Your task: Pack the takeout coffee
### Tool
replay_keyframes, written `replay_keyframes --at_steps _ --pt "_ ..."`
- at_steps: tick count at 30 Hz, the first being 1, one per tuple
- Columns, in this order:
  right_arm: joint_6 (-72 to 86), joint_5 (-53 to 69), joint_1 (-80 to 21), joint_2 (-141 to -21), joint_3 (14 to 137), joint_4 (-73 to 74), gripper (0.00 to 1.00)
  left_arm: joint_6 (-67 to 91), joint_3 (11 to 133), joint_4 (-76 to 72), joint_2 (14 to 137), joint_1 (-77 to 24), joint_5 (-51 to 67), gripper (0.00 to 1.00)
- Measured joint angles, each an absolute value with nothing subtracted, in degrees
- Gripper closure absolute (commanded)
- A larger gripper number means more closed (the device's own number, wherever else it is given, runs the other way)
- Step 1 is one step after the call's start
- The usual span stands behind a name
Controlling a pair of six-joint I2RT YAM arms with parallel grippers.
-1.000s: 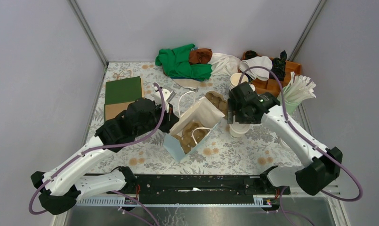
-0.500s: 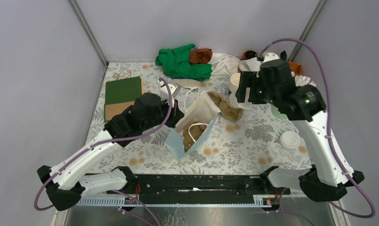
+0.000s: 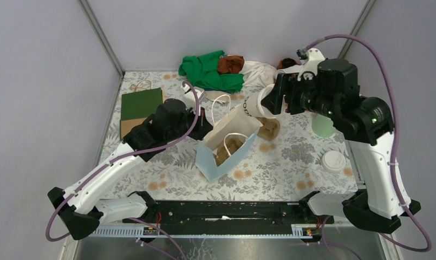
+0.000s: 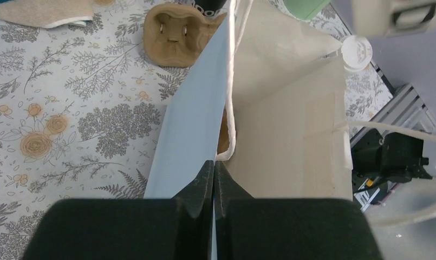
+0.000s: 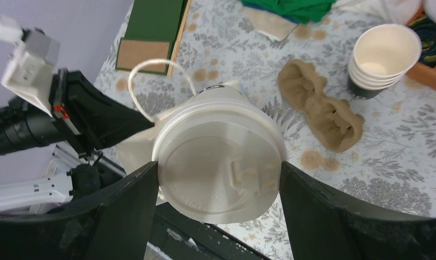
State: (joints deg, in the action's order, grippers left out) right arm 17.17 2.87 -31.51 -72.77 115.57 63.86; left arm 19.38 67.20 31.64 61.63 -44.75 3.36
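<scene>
Fingers (image 4: pixel 196 189) of the left gripper (image 4: pixel 214 174) were pinched tight together on the top edge of the pale-blue paper bag (image 3: pixel 226 154). The bag stood open near the middle of the flower-print table (image 3: pixel 291 162), with a white cord handle (image 4: pixel 230 81) running up its wall. Something brown lay inside, too shadowed to make out. Off to the right a loose white lid (image 3: pixel 333 161) sat by itself. Just past the bag's mouth lay the brown pulp tray (image 3: pixel 269 129), partly hidden by the bag wall. Over the bag's far edge the right gripper (image 5: pixel 218 173) hung in the air. Its fingers were spread wide round the lid of the takeout coffee (image 5: pixel 218 157), clamping it from both sides. The cup was tipped sideways, base toward the bag, clear of the table, its black lettering cut off. Further back stood a stack of lidless cups (image 5: pixel 382 59), blocked from overhead by the right arm, then a heap of green cloth (image 3: pixel 210 73).
</scene>
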Motion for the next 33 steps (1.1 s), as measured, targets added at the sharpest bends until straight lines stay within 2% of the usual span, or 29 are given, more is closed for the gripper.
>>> replay_keyframes --at_steps 4,13,23,26,31,33 --pt "17.65 5.78 -32.08 -73.32 111.00 61.67 0.24 20.27 70.06 33.12 63.59 -43.83 3.40 1.00" --pt "18.02 4.69 -41.21 -79.35 108.31 57.12 0.26 21.28 71.72 33.50 64.36 -43.55 5.76 1.00" --pt "14.39 1.15 -42.04 -78.76 103.20 58.92 0.27 21.56 71.24 32.75 64.36 -41.30 12.69 1.00" --pt "13.85 0.08 -42.06 -78.30 103.20 59.83 0.27 20.97 70.78 32.12 64.42 -40.12 14.59 0.86" --pt "13.74 -1.67 -42.13 -79.59 105.60 61.36 0.27 19.51 71.16 31.70 66.78 -38.98 13.58 0.47" --pt "13.67 -2.11 -42.19 -81.30 107.87 61.36 0.27 19.42 72.64 32.84 68.51 -38.94 11.94 0.39"
